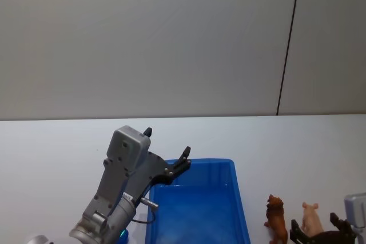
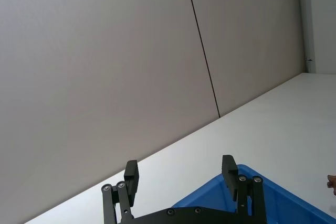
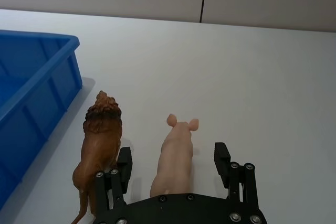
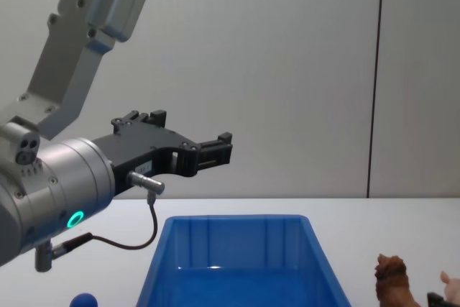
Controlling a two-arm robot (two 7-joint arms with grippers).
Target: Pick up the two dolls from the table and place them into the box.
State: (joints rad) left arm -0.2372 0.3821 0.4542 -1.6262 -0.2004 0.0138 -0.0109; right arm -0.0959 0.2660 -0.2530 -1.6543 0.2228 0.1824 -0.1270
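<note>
The worktop (image 1: 57, 141) is a plain white flat surface. Behind it stands a grey panelled wall (image 1: 143, 38) with one dark vertical seam (image 1: 289, 44).

The box (image 1: 211, 162), bright blue and with nothing visible inside, sits on the worktop in front of the robot. The two dolls stand upright on the worktop to the right of the box, side by side and apart, both facing away from the robot. The brown doll (image 3: 100, 140) is nearer the box. The pink doll (image 3: 177, 135) is on its far side.

Right gripper (image 3: 172, 150): low over the worktop, behind the pink doll. Its fingers (image 3: 124, 163) are spread wide, one on each side of the doll's rear half, with a gap visible at both sides. One finger lies between the two dolls. Nothing is gripped.

Left gripper (image 1: 167, 141): raised above the box's left rim, pointing forward. Its fingers (image 2: 131, 174) are spread wide and hold nothing.
</note>
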